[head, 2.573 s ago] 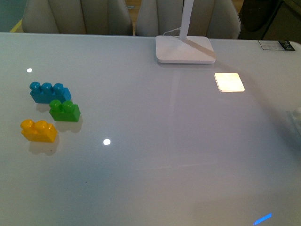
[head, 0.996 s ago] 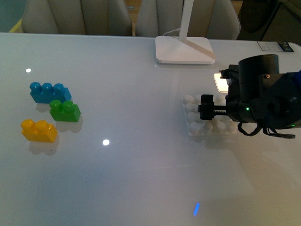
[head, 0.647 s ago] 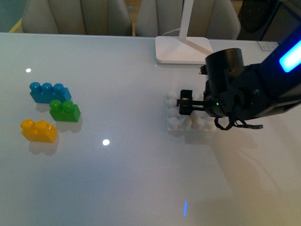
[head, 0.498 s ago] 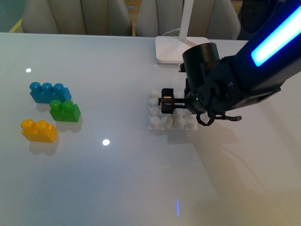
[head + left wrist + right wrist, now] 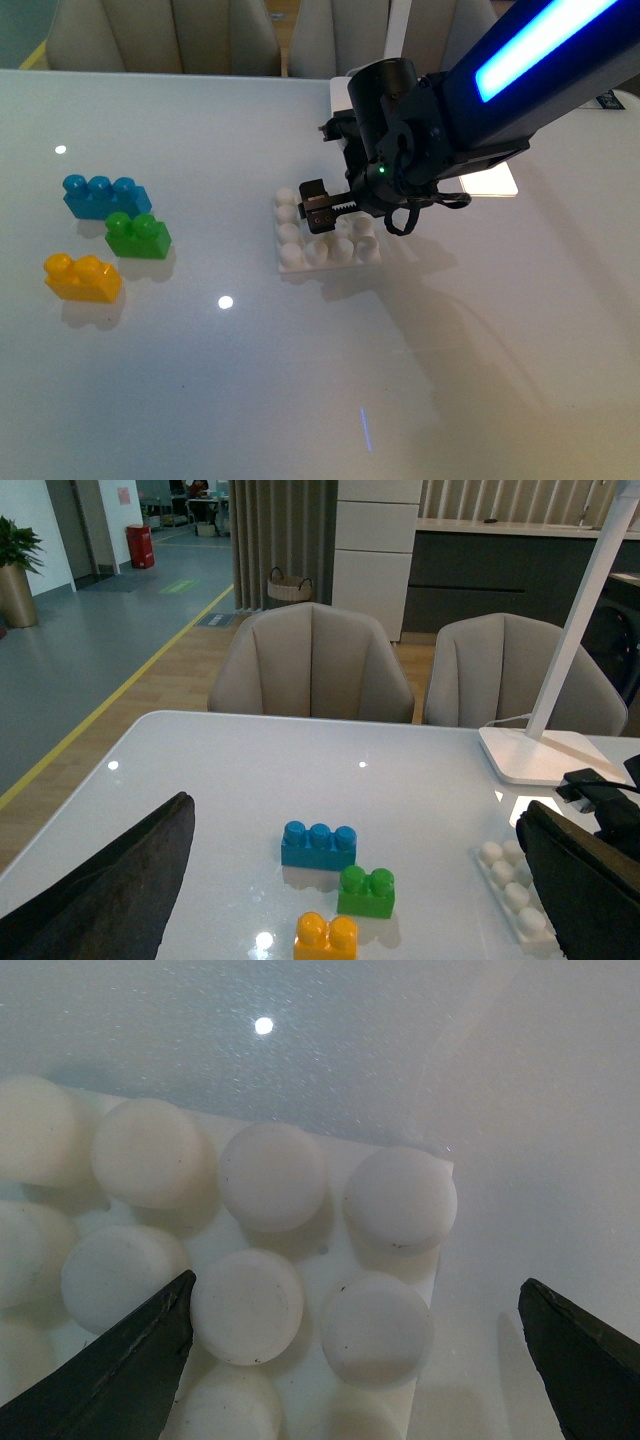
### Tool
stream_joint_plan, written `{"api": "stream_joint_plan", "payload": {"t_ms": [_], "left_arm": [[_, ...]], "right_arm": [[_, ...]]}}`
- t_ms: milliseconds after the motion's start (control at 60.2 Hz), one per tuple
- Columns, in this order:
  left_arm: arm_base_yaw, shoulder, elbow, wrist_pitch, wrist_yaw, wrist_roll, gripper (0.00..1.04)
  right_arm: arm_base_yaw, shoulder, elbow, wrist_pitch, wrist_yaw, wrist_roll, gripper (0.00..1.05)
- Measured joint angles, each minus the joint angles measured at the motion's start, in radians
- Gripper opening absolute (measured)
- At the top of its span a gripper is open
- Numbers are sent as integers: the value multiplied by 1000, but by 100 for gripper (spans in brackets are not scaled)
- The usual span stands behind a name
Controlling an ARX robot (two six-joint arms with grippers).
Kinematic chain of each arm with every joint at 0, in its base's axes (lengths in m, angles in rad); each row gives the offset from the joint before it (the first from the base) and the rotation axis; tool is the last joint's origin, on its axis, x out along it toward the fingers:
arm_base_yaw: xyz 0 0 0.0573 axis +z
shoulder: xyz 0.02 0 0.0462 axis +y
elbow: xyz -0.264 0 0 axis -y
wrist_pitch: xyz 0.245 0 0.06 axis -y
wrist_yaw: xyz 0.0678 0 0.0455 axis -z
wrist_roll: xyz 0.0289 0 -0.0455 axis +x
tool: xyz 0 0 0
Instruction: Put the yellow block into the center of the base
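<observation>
Hanging over the base (image 5: 296,263): right gripper (image 5: 356,1289), jaws wide. Yellow block (image 5: 83,278) well left of base. Left gripper (image 5: 357,808) likewise wide.

White base (image 5: 322,1248) studs close-up, jaws wide apart either side, glossy table (image 5: 520,1090)

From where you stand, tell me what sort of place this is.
Probably an office or showroom meeting area. There is a glossy white table with a desk lamp, upholstered chairs pulled up behind it, and beyond them a potted plant and tall cabinets.
</observation>
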Motion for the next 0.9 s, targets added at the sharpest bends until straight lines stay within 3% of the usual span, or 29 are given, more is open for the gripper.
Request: {"api": "stream_joint_plan", "payload": {"t_ms": [199,398,515,647,896], "left_arm": [[0,0,0,0,0,0,97],[0,0,0,0,0,0,97],[0,0,0,0,0,0,97],[0,0,0,0,0,0,97],[0,0,0,0,0,0,97]], "right_arm": [[26,16,45,-29,-21,-65,96],[31,17,95,-154,-73,-115,96],[33,18,123,-236,-50,-193,83],[33,30,171,-318,-63,-243,97],[42,66,247,-408,-79,-145,96]]}}
